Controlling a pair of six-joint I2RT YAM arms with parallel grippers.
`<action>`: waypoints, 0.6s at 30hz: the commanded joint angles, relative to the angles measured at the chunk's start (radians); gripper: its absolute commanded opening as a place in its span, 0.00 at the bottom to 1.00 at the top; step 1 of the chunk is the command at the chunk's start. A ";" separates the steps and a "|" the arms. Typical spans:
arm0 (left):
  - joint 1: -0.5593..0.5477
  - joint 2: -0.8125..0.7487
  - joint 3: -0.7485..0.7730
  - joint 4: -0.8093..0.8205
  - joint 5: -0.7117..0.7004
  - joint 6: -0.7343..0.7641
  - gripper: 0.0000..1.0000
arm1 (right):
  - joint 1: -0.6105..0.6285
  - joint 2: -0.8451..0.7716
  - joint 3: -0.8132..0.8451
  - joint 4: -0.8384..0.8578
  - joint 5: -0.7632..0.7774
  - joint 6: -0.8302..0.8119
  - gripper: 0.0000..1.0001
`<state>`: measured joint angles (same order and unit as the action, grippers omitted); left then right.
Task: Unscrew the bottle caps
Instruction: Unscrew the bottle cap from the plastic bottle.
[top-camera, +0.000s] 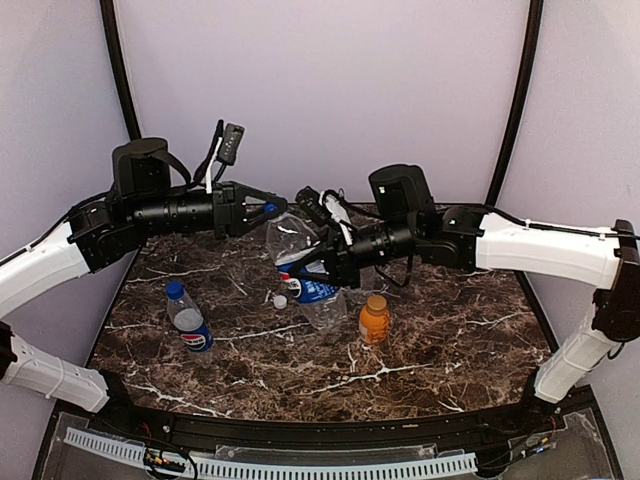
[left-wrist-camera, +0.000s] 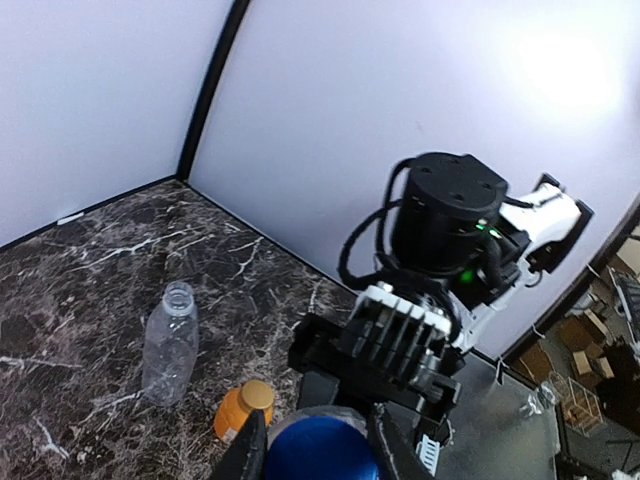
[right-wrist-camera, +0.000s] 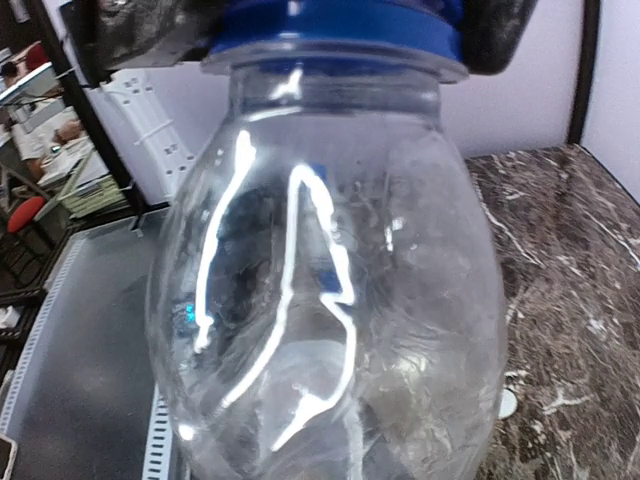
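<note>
A clear bottle (top-camera: 292, 243) with a blue label hangs tilted above the table, and my right gripper (top-camera: 320, 267) is shut on its body. My left gripper (top-camera: 268, 209) is shut on its blue cap (left-wrist-camera: 322, 450), one finger on each side. In the right wrist view the bottle (right-wrist-camera: 330, 300) fills the frame and hides the right fingers; the blue cap (right-wrist-camera: 335, 25) shows at the top. A Pepsi bottle (top-camera: 190, 322) with a blue cap (top-camera: 175, 290) stands at the left. An orange bottle (top-camera: 374, 322) with its orange cap (left-wrist-camera: 256, 395) stands near the middle.
An uncapped clear bottle (left-wrist-camera: 170, 345) stands on the marble table (top-camera: 450, 340) beyond the orange bottle. A loose white cap (top-camera: 280, 301) lies on the table under the held bottle. Walls close the table in at the back and sides.
</note>
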<state>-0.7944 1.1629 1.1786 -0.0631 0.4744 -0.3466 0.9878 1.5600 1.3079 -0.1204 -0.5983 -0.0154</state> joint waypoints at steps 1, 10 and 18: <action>-0.004 0.009 -0.001 -0.038 -0.353 -0.191 0.12 | 0.010 0.025 -0.013 0.066 0.331 0.064 0.00; -0.003 -0.028 -0.033 0.026 -0.257 -0.082 0.60 | 0.004 -0.014 -0.067 0.131 0.179 0.028 0.00; -0.001 -0.096 -0.017 -0.062 0.003 0.120 0.85 | -0.035 -0.011 -0.065 0.062 -0.227 -0.047 0.04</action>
<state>-0.7959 1.1217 1.1549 -0.0895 0.3058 -0.3546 0.9741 1.5761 1.2449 -0.0582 -0.5865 -0.0238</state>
